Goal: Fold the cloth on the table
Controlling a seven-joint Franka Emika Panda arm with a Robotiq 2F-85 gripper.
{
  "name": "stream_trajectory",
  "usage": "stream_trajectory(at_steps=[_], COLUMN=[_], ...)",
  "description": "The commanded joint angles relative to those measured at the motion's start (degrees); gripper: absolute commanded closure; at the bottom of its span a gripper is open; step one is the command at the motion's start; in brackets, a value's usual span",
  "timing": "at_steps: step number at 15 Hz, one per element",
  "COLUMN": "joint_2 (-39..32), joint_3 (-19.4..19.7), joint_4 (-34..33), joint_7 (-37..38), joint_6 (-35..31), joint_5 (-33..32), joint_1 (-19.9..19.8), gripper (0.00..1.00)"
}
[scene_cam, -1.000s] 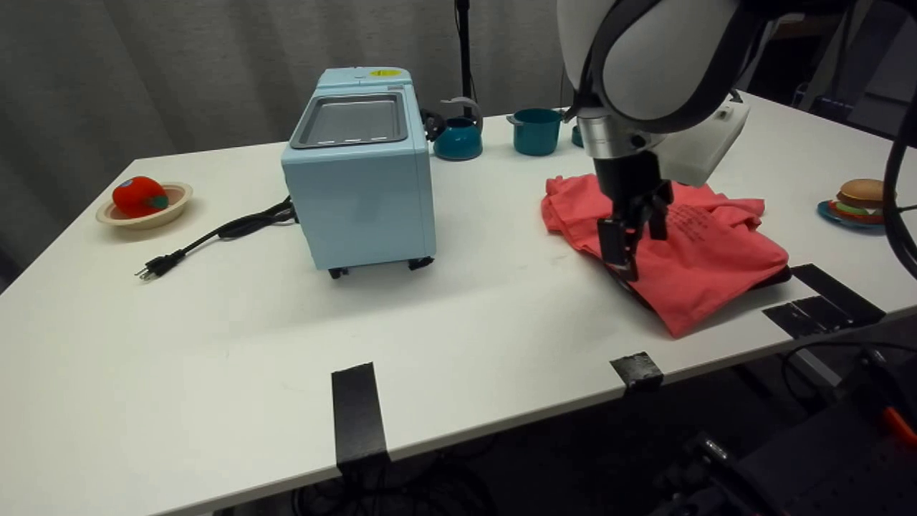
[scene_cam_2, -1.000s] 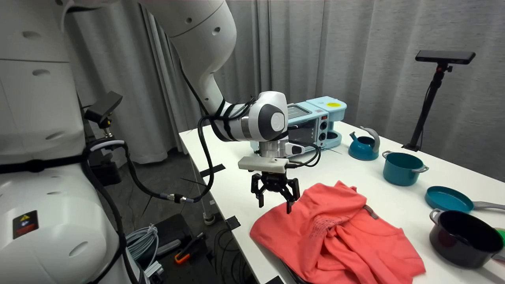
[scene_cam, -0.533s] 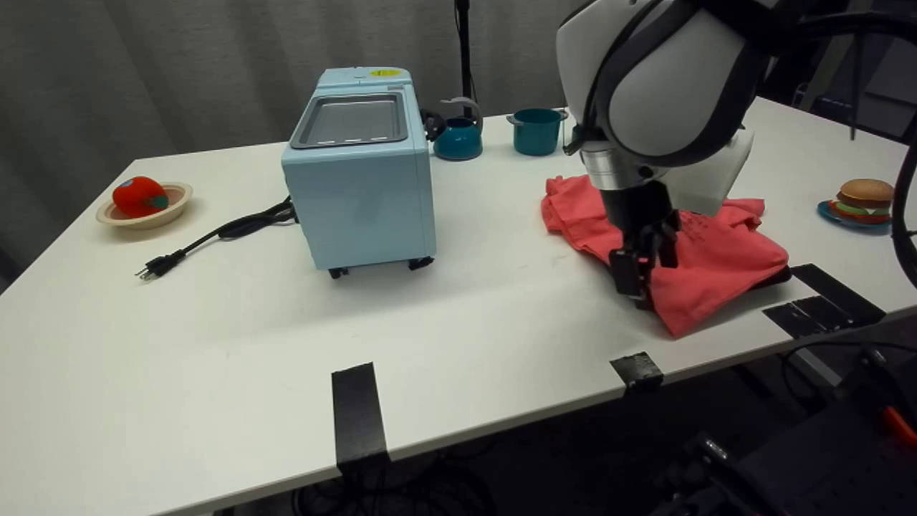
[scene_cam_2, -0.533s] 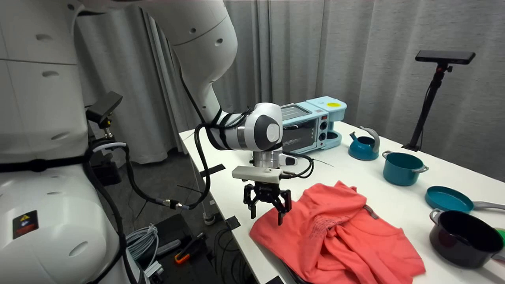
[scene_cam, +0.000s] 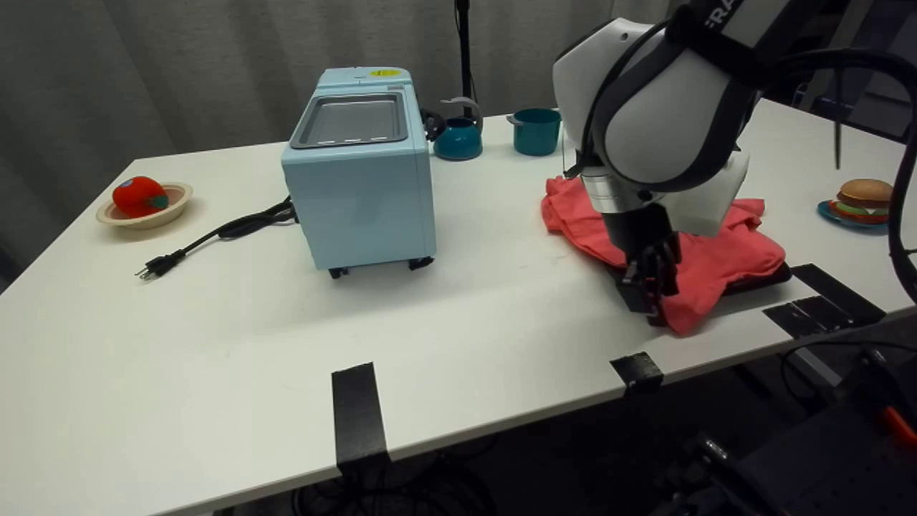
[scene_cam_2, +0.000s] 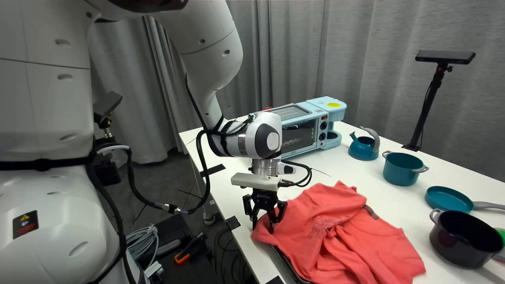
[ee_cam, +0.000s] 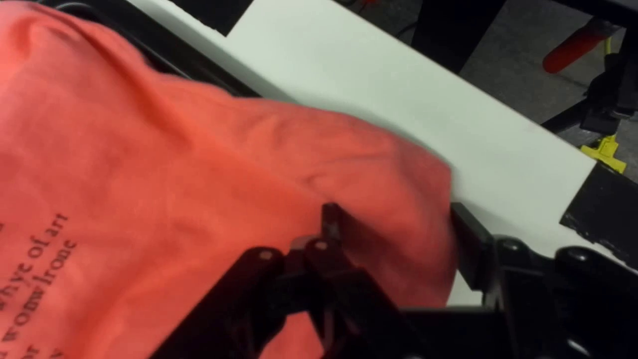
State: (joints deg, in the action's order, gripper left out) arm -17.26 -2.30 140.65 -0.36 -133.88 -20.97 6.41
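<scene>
Lowered and narrowed since, the black jointed fingers (ee_cam: 471, 249) stand apart astride an edge of the coral-red printed cloth (scene_cam_2: 335, 236) and should pinch deep before lifting.

By the edge of the desk (scene_cam_2: 355, 173), a white robot arm (scene_cam_2: 215, 51) wears black straps (scene_cam_2: 43, 164), a thick black cable (scene_cam: 852, 59) and a red-and-yellow warning label (scene_cam_2: 25, 224); its silver collar (scene_cam_2: 265, 167) sits above a cream box (scene_cam_2: 255, 181) and black gripper (scene_cam_2: 262, 228).

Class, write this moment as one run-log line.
task: fold cloth | gripper: open, cloth edge between jaws | cloth: rumpled, partly over black tray | fold: unfinished
</scene>
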Motion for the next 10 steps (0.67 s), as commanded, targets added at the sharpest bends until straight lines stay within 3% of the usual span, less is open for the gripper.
stream_trajectory(at_steps=[1, 3, 5, 10], joint_2=[0.5, 1.4, 2.6, 5.1], joint_3=[0.0, -0.3, -0.4, -0.4], joint_4=[-0.3, -0.2, 0.0, 1.2], joint_7=[-1.0, -0.8, -0.4, 0.4], joint_6=[0.4, 0.9, 1.8, 3.6], joint_5=[-0.6, -0.9, -1.5, -3.5], joint_1=[0.1, 0.4, 0.9, 1.8], gripper=[0.77, 0.88, 0.93, 0.95])
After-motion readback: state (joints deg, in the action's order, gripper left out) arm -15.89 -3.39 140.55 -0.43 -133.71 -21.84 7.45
